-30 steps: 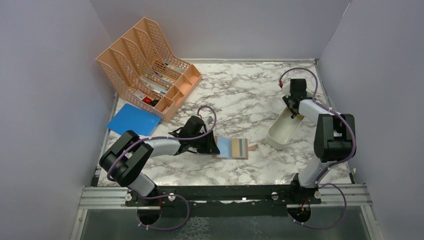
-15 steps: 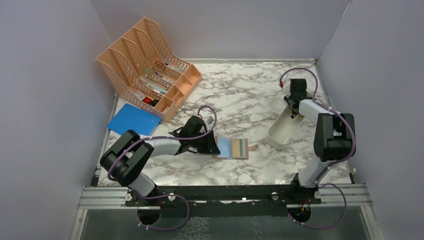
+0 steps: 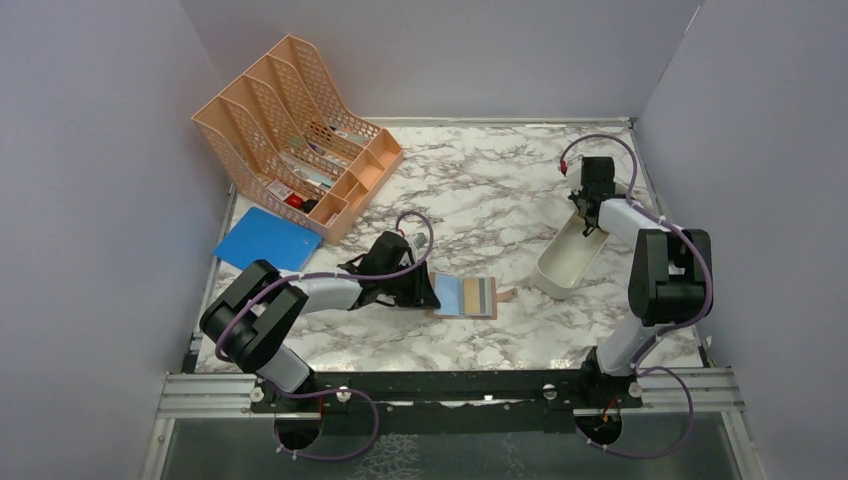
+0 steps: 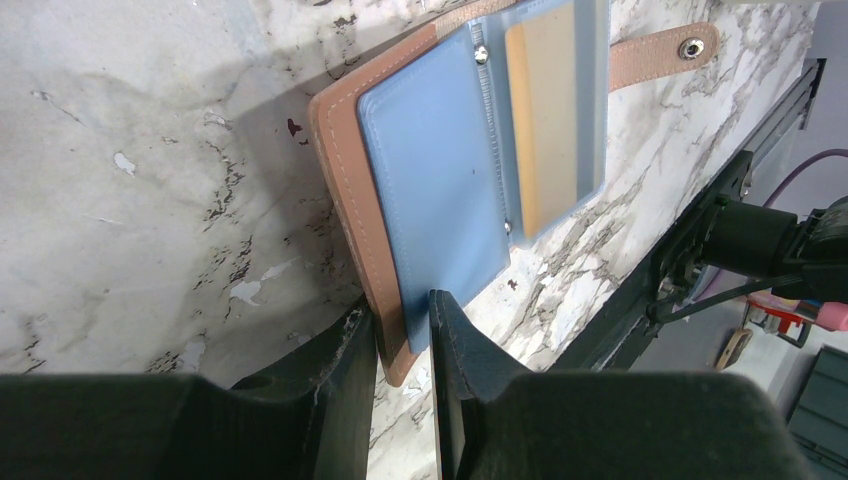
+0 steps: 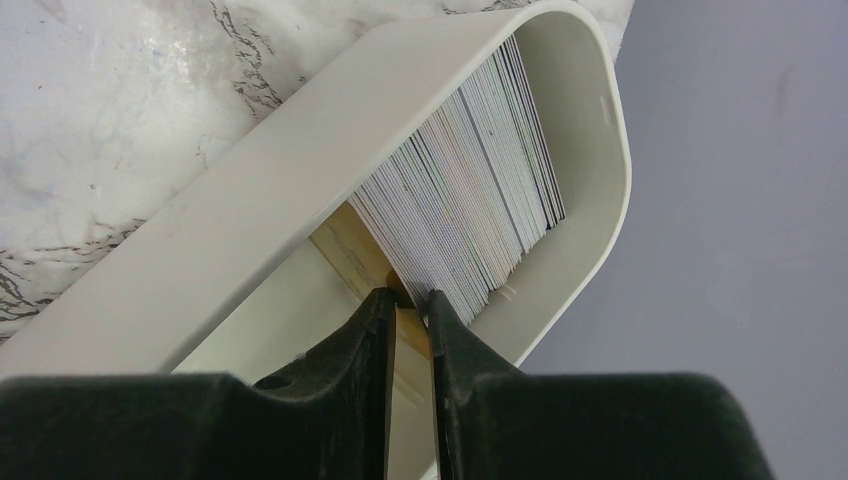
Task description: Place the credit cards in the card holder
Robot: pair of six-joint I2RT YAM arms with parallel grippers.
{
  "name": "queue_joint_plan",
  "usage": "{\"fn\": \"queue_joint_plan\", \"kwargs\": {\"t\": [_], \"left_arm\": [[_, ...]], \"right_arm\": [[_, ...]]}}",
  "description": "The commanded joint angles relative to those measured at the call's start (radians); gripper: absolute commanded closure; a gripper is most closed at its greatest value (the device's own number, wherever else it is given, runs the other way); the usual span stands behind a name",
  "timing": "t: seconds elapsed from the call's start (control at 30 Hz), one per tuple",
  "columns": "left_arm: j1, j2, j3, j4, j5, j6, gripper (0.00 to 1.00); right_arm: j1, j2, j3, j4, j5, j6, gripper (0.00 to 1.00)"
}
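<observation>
A marble-patterned table (image 3: pixel 480 180) fills the overhead view, with two robot arms mounted at its 6 o'clock edge. A peach mesh file organiser (image 3: pixel 290 130) stands at 10 o'clock. A flat blue folder (image 3: pixel 265 240) lies just beside it, toward 9 o'clock. A white oblong tray (image 3: pixel 565 262) sits at 3 o'clock, angled toward the far right corner.

The card holder (image 3: pixel 470 297) lies open and flat near the centre, slightly toward 6 o'clock, with its light blue lining facing up. Its snap tab (image 4: pixel 660 55) sticks out on the side away from the left arm. One yellowish-gold card (image 4: pixel 550 110) shows in a clear sleeve inside.

The left gripper (image 4: pixel 405 305) is closed to a narrow gap on the card holder's near edge, with the tan cover and blue lining pinched between its fingers.

The credit cards (image 5: pixel 470 190) stand on edge in a tight stack at the tray's far end. The right gripper (image 5: pixel 410 298) reaches into the tray, jaws almost together. A gold card (image 5: pixel 412 325) at the front of the stack sits between them. Whether the fingers actually press it cannot be told.
</observation>
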Motion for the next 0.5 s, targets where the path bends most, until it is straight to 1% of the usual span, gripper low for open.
{"fn": "queue_joint_plan", "kwargs": {"t": [0.0,0.03,0.1,0.17,0.33,0.47], "left_arm": [[0.004,0.0,0.018,0.011,0.017,0.006,0.72],[0.004,-0.001,0.017,0.01,0.016,0.004,0.72],[0.004,-0.004,0.011,0.013,0.016,0.0,0.72],[0.004,-0.008,0.005,0.019,0.02,-0.005,0.72],[0.004,-0.018,-0.004,0.018,0.03,-0.011,0.72],[0.004,-0.024,0.003,-0.017,0.036,-0.001,0.72]], "right_arm": [[-0.008,-0.048,0.033,-0.009,-0.004,0.006,0.8],[-0.008,-0.054,0.033,-0.021,-0.013,0.006,0.81],[-0.008,-0.061,0.042,-0.051,-0.035,0.014,0.89],[-0.008,-0.067,0.05,-0.078,-0.058,0.026,0.93],[-0.008,-0.079,0.06,-0.127,-0.098,0.045,0.98],[-0.008,-0.104,0.099,-0.218,-0.138,0.076,0.99]]}}
